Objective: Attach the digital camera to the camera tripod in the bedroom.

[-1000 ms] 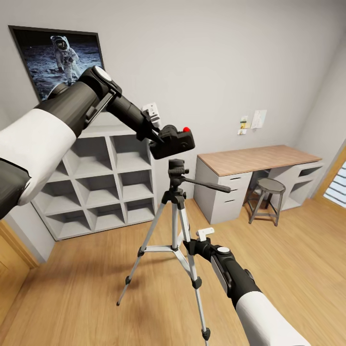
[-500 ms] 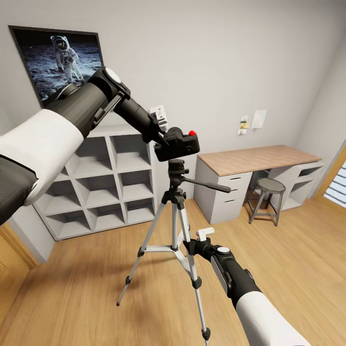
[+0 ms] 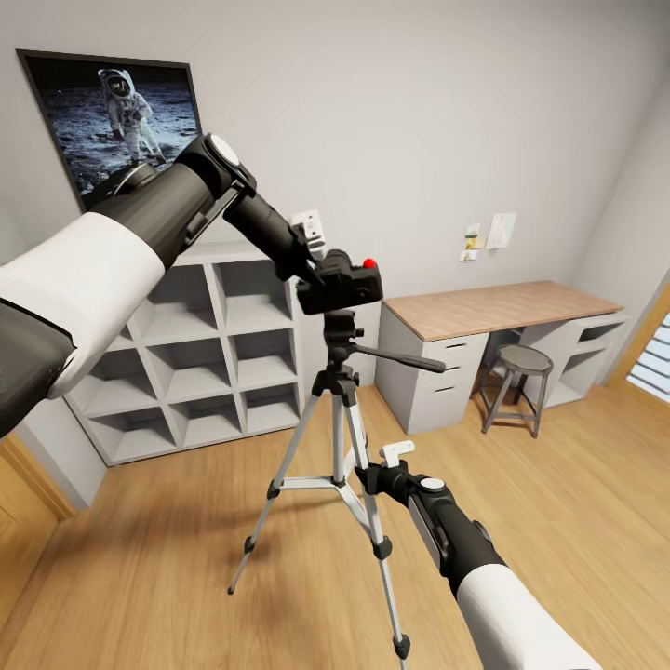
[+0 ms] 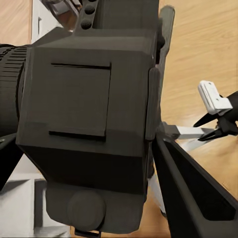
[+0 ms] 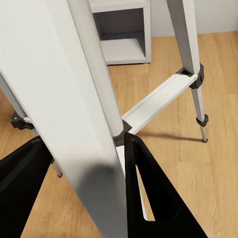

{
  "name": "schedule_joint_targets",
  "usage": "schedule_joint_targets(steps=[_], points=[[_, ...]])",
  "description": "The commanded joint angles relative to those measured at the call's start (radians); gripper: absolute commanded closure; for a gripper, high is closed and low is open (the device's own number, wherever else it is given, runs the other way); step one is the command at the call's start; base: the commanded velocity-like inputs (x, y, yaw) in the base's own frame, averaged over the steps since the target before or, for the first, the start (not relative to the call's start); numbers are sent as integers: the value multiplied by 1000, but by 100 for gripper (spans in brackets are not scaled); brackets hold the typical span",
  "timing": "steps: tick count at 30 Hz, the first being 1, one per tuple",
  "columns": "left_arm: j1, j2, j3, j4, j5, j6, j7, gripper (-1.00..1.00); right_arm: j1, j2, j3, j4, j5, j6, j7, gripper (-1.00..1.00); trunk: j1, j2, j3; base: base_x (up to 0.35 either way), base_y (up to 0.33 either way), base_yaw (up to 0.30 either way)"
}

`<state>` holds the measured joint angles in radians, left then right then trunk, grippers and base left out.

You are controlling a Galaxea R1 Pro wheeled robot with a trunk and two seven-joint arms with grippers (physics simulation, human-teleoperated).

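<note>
The black digital camera (image 3: pixel 342 285), with its red button on top, is held in my left gripper (image 3: pixel 321 275), which is shut on it. The camera sits right on top of the black head (image 3: pixel 341 331) of the camera tripod (image 3: pixel 337 437); I cannot tell whether the two touch. In the left wrist view the camera (image 4: pixel 89 114) is seen close up between the dark fingers (image 4: pixel 191 193). My right gripper (image 3: pixel 370 478) is low down, shut on a silver tripod leg (image 5: pixel 87 114). The pan handle (image 3: pixel 405 358) points right.
A white cube shelf (image 3: pixel 200 358) stands behind the tripod against the wall under an astronaut poster (image 3: pixel 116 112). A wood-topped white desk (image 3: pixel 502 312) with a grey stool (image 3: pixel 519 365) is at the right. Light wood floor (image 3: pixel 577 502) surrounds the tripod.
My left gripper has carried the camera right and down, closing the gap above the tripod head. The right arm and tripod have stayed put.
</note>
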<state>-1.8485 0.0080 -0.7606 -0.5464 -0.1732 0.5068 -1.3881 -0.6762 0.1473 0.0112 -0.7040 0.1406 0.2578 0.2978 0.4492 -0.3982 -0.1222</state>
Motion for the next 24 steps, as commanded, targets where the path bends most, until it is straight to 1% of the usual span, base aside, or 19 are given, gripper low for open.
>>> schedule_joint_targets(steps=[1, 2, 5, 6, 16, 24], points=[[-1, 1, -2, -2, -12, 7, -2, 100, 0, 0, -2, 1, 93, 3, 3, 100, 1, -2, -3, 0, 0, 0], [-1, 1, -3, -3, -31, 7, 5, 100, 0, 0, -2, 1, 93, 3, 3, 100, 1, -2, -3, 0, 0, 0], [-1, 0, -2, -5, -60, 6, 17, 100, 0, 0, -2, 1, 93, 3, 3, 100, 1, -2, -3, 0, 0, 0], [-1, 0, -2, -5, -64, 6, 19, 100, 0, 0, -2, 1, 93, 3, 3, 100, 1, -2, -3, 0, 0, 0], [-1, 1, -2, -5, -81, 7, 24, 100, 0, 0, -2, 1, 93, 3, 3, 100, 1, -2, -3, 0, 0, 0], [-1, 0, -2, -1, -73, 6, 21, 100, 0, 0, -2, 1, 92, 3, 4, 100, 1, -2, -3, 0, 0, 0]])
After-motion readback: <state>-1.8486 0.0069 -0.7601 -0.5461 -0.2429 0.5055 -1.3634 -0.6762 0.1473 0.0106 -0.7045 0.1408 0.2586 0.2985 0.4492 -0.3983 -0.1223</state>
